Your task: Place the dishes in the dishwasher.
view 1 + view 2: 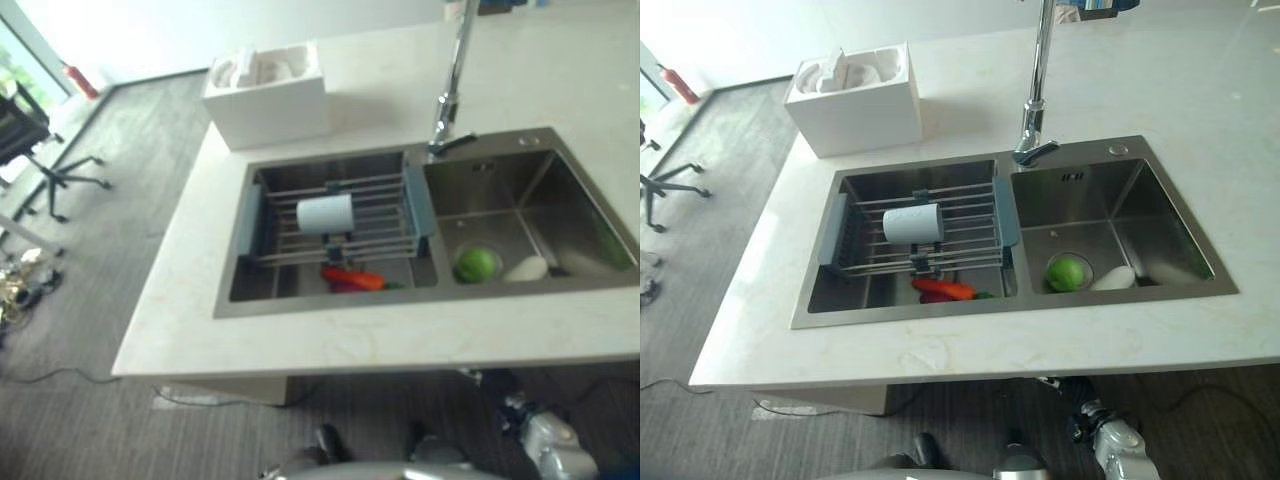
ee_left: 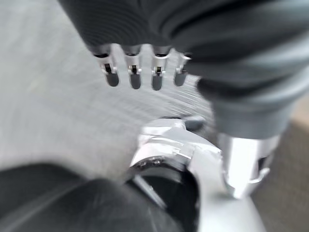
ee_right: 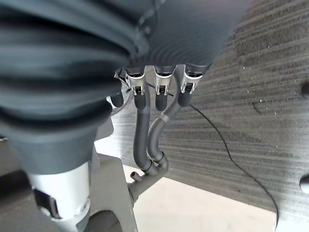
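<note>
A pale cup lies on its side on a wire rack that spans the left basin of a steel sink. A small white dish-like item rests in the right basin; its exact shape is unclear. My left hand hangs low over grey floor, fingers straight and holding nothing. My right hand also hangs down by the floor below the counter, fingers relaxed and empty. Both hands are far from the sink.
An orange carrot lies under the rack and a green apple sits at the right basin's drain. A tall faucet rises behind the divider. A white box stands at the counter's back left. An office chair is on the floor, left.
</note>
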Available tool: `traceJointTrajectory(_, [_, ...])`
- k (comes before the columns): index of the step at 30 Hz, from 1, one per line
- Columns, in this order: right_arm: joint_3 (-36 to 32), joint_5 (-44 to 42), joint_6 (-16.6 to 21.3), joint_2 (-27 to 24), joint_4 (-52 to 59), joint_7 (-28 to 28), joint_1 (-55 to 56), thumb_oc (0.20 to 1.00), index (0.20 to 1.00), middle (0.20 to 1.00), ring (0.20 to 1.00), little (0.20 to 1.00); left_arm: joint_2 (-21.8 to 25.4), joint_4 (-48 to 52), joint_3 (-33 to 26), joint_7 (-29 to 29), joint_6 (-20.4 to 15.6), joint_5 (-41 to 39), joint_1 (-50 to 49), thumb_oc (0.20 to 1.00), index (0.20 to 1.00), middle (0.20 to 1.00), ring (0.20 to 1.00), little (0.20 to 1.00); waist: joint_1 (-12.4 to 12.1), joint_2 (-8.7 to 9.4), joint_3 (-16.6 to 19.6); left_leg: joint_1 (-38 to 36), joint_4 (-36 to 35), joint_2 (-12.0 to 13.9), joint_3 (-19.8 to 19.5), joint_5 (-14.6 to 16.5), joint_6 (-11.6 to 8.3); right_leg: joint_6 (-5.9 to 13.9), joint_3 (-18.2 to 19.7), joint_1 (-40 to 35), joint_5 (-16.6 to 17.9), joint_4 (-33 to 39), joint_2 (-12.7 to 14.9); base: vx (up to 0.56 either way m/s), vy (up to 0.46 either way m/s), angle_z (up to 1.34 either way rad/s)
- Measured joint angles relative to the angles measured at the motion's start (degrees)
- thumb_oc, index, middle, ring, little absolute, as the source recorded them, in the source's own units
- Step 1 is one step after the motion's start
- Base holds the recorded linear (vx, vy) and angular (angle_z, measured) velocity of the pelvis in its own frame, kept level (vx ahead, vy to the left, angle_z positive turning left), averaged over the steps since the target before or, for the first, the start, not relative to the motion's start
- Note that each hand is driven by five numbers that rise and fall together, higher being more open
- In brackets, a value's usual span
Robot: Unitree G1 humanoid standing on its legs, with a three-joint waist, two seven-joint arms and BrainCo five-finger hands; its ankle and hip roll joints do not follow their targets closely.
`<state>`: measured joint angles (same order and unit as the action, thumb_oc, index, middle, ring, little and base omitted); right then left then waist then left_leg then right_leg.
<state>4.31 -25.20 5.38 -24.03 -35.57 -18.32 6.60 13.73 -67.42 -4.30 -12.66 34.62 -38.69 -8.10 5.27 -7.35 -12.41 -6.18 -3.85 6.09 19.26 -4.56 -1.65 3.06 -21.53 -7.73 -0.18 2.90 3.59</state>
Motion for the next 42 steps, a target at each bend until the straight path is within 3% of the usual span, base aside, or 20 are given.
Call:
traceJointTrajectory(1, [-0.79,0.53,-0.08,-0.18,-0.19,-0.02,0.03,1.0,1.0,1.0,1.0,1.0,-0.22,0.06,-1.6,2.56,0.66,-5.43,-0.75,1.0,1.0,1.0,1.0,1.0,-0.06,-0.75,0.18,0.09,0.02,-0.02,-0.04,-0.01,-0.01,0.01,-0.11,0.1,-0.01,-0.01,0.08,-0.01,0.094,0.16])
traceJointTrajectory(2, [-0.78,0.86,-0.1,-1.11,-0.84,-0.24,0.05,1.0,1.0,1.0,1.0,1.0,1.32,0.23,-9.58,8.64,-0.82,-11.62,-0.82,1.0,1.0,1.0,1.0,1.0,-0.34,-1.37,0.28,0.27,0.12,-0.13,-0.82,-0.64,-0.94,-0.86,-0.82,0.05,-0.59,-0.18,0.37,-0.01,0.1,0.27])
traceJointTrajectory(4, [-0.53,1.03,-0.24,-3.06,-0.37,0.04,1.01,1.0,1.0,1.0,1.0,1.0,9.03,-0.01,-18.65,14.79,-4.84,-8.46,1.75,1.0,1.0,1.0,1.0,1.0,-0.43,-1.46,0.05,1.21,0.52,-0.67,-2.2,-1.43,-2.57,-1.18,-1.66,0.78,-0.8,-1.26,1.41,-0.02,0.107,0.23])
traceJointTrajectory(5, [-0.73,0.99,-0.26,-4.13,0.53,0.17,1.29,1.0,1.0,1.0,1.0,1.0,13.82,0.51,-18.28,17.38,-8.33,-5.4,2.8,1.0,1.0,1.0,1.0,1.0,-0.17,-2.49,0.24,2.23,1.83,-0.66,-2.23,-0.02,-3.16,-1.26,-1.57,1.79,-0.88,-2.2,1.84,-0.04,0.086,0.05])
traceJointTrajectory(6, [-0.64,0.93,-0.38,-5.46,1.13,0.19,1.94,1.0,1.0,1.0,1.0,1.0,19.17,-0.68,-18.82,19.41,-8.81,-1.69,4.29,1.0,1.0,1.0,1.0,1.0,-0.02,-3.5,0.5,3.19,2.52,-0.5,-2.24,1.28,-2.96,-1.16,-1.63,2.2,-0.89,-3.0,1.84,-0.03,0.044,0.02])
traceJointTrajectory(7, [-0.69,0.86,-0.96,-6.9,1.47,0.4,2.18,1.0,1.0,1.0,1.0,1.0,24.86,0.54,-18.01,22.7,-9.82,4.26,4.57,1.0,1.0,1.0,1.0,1.0,-0.19,-4.72,0.41,3.65,2.8,-0.59,-2.41,2.35,-0.87,-0.46,-1.38,3.19,-1.47,-5.16,2.08,-0.02,0.032,-0.01])
traceJointTrajectory(10, [-0.3,0.26,-2.51,-7.71,1.62,0.61,3.3,1.0,1.0,1.0,1.0,1.0,40.32,8.53,-16.21,29.85,-15.33,12.68,3.97,1.0,1.0,1.0,1.0,1.0,-0.26,-4.58,0.57,4.04,1.9,-2.27,-2.45,2.59,-0.46,0.37,-0.85,6.23,-3.19,-10.23,4.67,0.0,-0.017,0.04])
traceJointTrajectory(11, [-0.26,0.17,-2.7,-7.63,1.78,0.74,3.41,1.0,1.0,1.0,1.0,1.0,42.74,12.15,-16.95,31.41,-17.3,13.95,4.26,1.0,1.0,1.0,1.0,1.0,-0.34,-4.48,0.53,4.01,1.88,-2.65,-2.6,2.59,-0.45,0.49,-0.86,6.51,-3.56,-11.08,5.13,-0.02,-0.064,0.12])
traceJointTrajectory(12, [-0.17,-0.41,-3.02,-7.48,2.36,0.98,3.67,1.0,1.0,1.0,1.0,1.0,43.95,18.09,-18.73,32.55,-19.71,15.39,4.75,1.0,1.0,1.0,1.0,1.0,-1.06,-4.48,0.61,3.92,1.83,-2.98,-2.79,2.6,-0.43,0.81,-0.86,6.68,-3.88,-11.78,5.6,-0.01,-0.084,0.13])
traceJointTrajectory(14, [0.89,-0.89,-3.12,-6.34,3.01,1.56,4.01,1.0,1.0,1.0,1.0,1.0,46.24,32.15,-21.04,34.6,-29.24,18.46,6.12,1.0,1.0,1.0,1.0,1.0,-2.59,-3.04,0.69,3.64,1.21,-3.16,-2.94,2.19,-0.31,1.47,-0.92,7.32,-4.4,-13.31,5.94,-0.02,-0.103,0.07])
traceJointTrajectory(15, [1.0,-0.89,-3.06,-5.87,2.99,1.64,4.09,1.0,1.0,1.0,1.0,1.0,46.5,34.91,-21.05,35.32,-30.86,19.33,6.73,1.0,1.0,1.0,1.0,1.0,-2.83,-2.56,0.74,3.33,0.9,-3.16,-2.95,2.16,-0.27,1.42,-0.96,7.31,-4.58,-13.36,5.94,0.04,-0.101,0.06])
traceJointTrajectory(17, [2.14,-0.91,-2.01,-1.8,2.3,1.83,4.55,1.0,1.0,1.0,1.0,1.0,45.59,54.04,-19.79,37.87,-39.87,22.81,11.3,1.0,1.0,1.0,1.0,1.0,-3.18,1.28,1.49,2.95,0.54,-2.91,-2.96,1.31,0.54,1.34,-1.29,7.64,-6.41,-15.3,5.98,0.02,-0.095,0.03])
traceJointTrajectory(18, [1.71,-0.92,-0.6,1.92,1.84,2.01,4.86,1.0,1.0,1.0,1.0,1.0,43.22,65.89,-14.26,37.28,-46.78,27.45,15.6,1.0,1.0,1.0,1.0,1.0,-2.58,3.92,2.76,2.46,0.08,-2.61,-2.72,0.21,0.96,0.7,-0.88,7.96,-6.16,-15.05,5.26,0.02,-0.085,-0.14])
traceJointTrajectory(20, [2.1,-0.74,0.65,4.03,-0.56,1.67,4.29,1.0,1.0,1.0,1.0,1.0,41.48,68.6,-6.99,36.85,-50.47,33.85,20.05,1.0,1.0,1.0,1.0,1.0,-0.36,5.12,3.31,1.41,-0.96,-2.3,-1.94,0.11,0.83,0.62,-0.42,7.08,-5.46,-13.77,4.55,0.09,-0.054,-0.23])
traceJointTrajectory(24, [2.09,-0.71,1.7,3.63,-5.55,1.47,4.86,1.0,1.0,1.0,1.0,1.0,41.36,63.33,-0.33,32.93,-50.87,37.54,29.93,1.0,1.0,1.0,1.0,1.0,3.9,3.9,3.23,-0.62,-1.12,-1.7,0.3,0.65,0.09,0.85,1.24,3.64,-2.6,-7.6,2.76,0.09,-0.041,-0.26])
traceJointTrajectory(28, [1.73,-0.7,1.64,3.06,-9.0,1.46,5.66,1.0,1.0,1.0,1.0,1.0,42.29,60.15,8.74,24.94,-49.25,37.46,40.88,1.0,1.0,1.0,1.0,1.0,4.48,2.3,3.53,-1.65,-1.17,-1.15,1.87,1.26,-0.2,1.27,2.75,2.61,-1.7,-4.71,1.66,0.05,-0.034,-0.25])
traceJointTrajectory(32, [1.45,-0.7,1.63,1.11,-10.0,1.49,5.37,1.0,1.0,1.0,1.0,1.0,42.87,57.43,15.33,16.9,-47.15,37.49,44.17,1.0,1.0,1.0,1.0,1.0,7.63,-0.46,3.43,-1.36,-1.38,-1.11,3.69,1.43,-0.39,1.38,4.97,2.76,0.23,-2.51,1.19,0.04,-0.004,-0.29])
traceJointTrajectory(35, [0.89,-0.73,1.74,0.89,-11.71,1.45,6.6,1.0,1.0,1.0,1.0,1.0,42.81,56.22,17.32,13.88,-45.21,37.48,45.21,1.0,1.0,1.0,1.0,1.0,9.41,-0.81,3.07,-0.9,-1.53,-1.04,4.82,1.44,-0.4,1.19,5.84,3.48,1.38,-0.9,0.66,0.03,0.029,-0.21])
traceJointTrajectory(40, [-1.97,-0.78,1.68,-1.86,-12.16,1.52,6.05,1.0,1.0,1.0,1.0,1.0,42.74,51.06,20.09,10.28,-40.69,37.47,46.8,1.0,1.0,1.0,1.0,1.0,10.84,-3.97,-1.33,1.22,-1.56,-1.82,6.81,1.61,0.0,1.63,8.42,6.49,2.99,-1.05,1.54,-0.03,0.076,-0.24])
traceJointTrajectory(42, [-2.84,-0.83,1.69,-2.41,-12.17,1.47,5.96,1.0,1.0,1.0,1.0,1.0,42.71,49.77,20.47,8.96,-39.32,37.56,46.81,1.0,1.0,1.0,1.0,1.0,11.63,-4.06,-3.98,1.55,-1.55,-2.21,6.83,1.58,0.05,1.8,8.57,6.9,3.26,-1.03,1.85,-0.03,0.097,0.0])
